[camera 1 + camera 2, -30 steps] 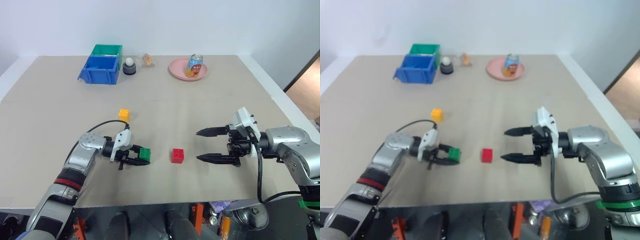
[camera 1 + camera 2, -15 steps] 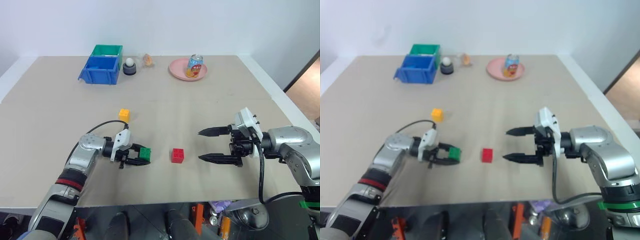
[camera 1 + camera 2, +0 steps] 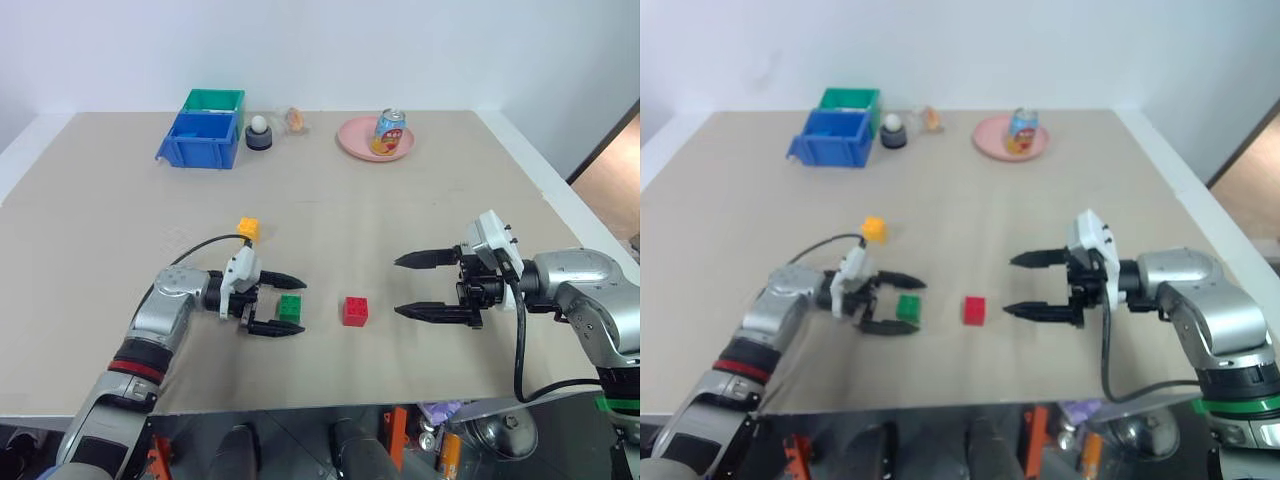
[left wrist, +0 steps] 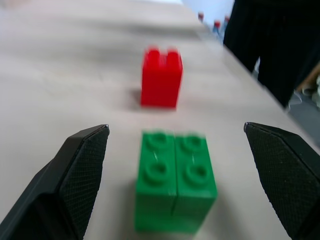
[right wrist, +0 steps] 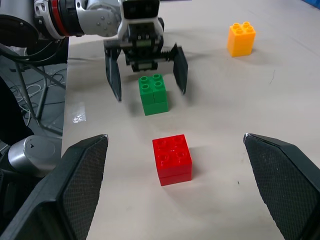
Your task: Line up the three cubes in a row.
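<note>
The left gripper [image 3: 284, 305] has its two black fingers spread wide and grips nothing; the green cube [image 3: 290, 307] sits on the table between the fingertips, clear of both textured pads [image 4: 82, 165]. The right gripper [image 3: 408, 285] is likewise spread wide and empty, fingers pointing toward frame centre, with the red cube [image 3: 354, 310] near its tips but apart from them. All three cubes are studded plastic building blocks with four round studs on top; the green one shows a seam as of two stacked halves, and the red one [image 5: 172, 159] reads the same in the right wrist view. In the left eye view the green cube lies left of centre in the lower half, the red cube just right of it at about the same height, and the yellow-orange cube [image 3: 248, 228] above and left of the green one, near the left wrist cable. The table [image 3: 400, 200] is a matte beige board. At upper left stand a blue bin [image 3: 204, 141] and a green bin [image 3: 213, 100]; at upper centre a soda can [image 3: 389, 132] stands on a pink plate [image 3: 352, 141].
</note>
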Available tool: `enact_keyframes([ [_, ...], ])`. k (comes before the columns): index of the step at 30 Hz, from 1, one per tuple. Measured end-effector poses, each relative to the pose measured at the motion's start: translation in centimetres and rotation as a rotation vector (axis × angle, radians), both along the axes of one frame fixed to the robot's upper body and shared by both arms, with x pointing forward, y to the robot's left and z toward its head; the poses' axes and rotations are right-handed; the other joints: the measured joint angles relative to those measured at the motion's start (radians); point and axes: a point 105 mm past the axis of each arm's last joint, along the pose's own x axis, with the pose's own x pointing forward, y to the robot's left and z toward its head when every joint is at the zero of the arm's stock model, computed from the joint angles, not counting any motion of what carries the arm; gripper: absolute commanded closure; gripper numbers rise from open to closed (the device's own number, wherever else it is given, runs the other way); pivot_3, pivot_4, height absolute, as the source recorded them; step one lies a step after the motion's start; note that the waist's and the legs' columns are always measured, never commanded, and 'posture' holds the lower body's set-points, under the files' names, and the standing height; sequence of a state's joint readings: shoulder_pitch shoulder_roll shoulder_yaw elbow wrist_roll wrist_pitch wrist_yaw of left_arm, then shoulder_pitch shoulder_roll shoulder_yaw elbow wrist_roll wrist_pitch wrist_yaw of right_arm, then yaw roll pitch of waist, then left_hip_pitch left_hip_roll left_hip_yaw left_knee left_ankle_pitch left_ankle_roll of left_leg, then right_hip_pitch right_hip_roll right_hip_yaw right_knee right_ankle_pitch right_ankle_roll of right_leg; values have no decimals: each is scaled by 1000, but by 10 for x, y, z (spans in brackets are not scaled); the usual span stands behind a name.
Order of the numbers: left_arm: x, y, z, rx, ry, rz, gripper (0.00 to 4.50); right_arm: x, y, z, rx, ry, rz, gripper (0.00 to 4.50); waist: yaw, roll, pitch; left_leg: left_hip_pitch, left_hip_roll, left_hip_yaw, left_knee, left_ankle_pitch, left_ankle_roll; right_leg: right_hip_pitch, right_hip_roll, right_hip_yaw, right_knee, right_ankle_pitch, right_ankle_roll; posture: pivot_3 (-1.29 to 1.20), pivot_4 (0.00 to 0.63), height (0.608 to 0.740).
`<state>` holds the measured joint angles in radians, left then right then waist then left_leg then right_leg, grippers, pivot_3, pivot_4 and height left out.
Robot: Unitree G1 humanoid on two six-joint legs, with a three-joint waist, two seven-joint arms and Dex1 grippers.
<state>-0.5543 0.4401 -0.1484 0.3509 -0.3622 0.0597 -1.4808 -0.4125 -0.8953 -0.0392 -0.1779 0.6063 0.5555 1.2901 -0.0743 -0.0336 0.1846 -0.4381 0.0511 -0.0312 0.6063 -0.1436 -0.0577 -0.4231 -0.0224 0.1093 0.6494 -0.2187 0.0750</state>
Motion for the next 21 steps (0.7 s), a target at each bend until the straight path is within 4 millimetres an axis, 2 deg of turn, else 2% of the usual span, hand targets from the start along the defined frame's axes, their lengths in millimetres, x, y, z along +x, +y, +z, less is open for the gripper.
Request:
enact_keyframes([
  [5,0,8,-1,-10,2,40,30,1,-1,-1,2,14,-5,0,1,0,0,0,0,0,0,0,0,0,0,0,0,0,0,0,150,740],
  [7,3,8,5,-35,-13,72,30,0,-1,-1,2,15,-3,0,1,0,0,0,0,0,0,0,0,0,0,0,0,0,0,0,150,740],
  [13,18,13,52,-221,-20,204,30,0,-1,0,1,16,4,0,1,0,0,0,0,0,0,0,0,0,0,0,0,0,0,0,150,740],
  [15,27,21,70,-282,-22,274,30,0,0,0,1,14,5,0,0,0,0,0,0,0,0,0,0,0,0,0,0,0,0,0,150,740],
  [17,33,30,76,-305,-19,348,30,0,0,1,1,12,6,0,0,0,0,0,0,0,0,0,0,0,0,0,0,0,0,0,150,740],
  [21,50,62,77,-314,13,585,30,1,1,2,6,5,9,0,-1,0,0,0,0,0,0,0,0,0,0,0,0,0,1,0,150,740],
])
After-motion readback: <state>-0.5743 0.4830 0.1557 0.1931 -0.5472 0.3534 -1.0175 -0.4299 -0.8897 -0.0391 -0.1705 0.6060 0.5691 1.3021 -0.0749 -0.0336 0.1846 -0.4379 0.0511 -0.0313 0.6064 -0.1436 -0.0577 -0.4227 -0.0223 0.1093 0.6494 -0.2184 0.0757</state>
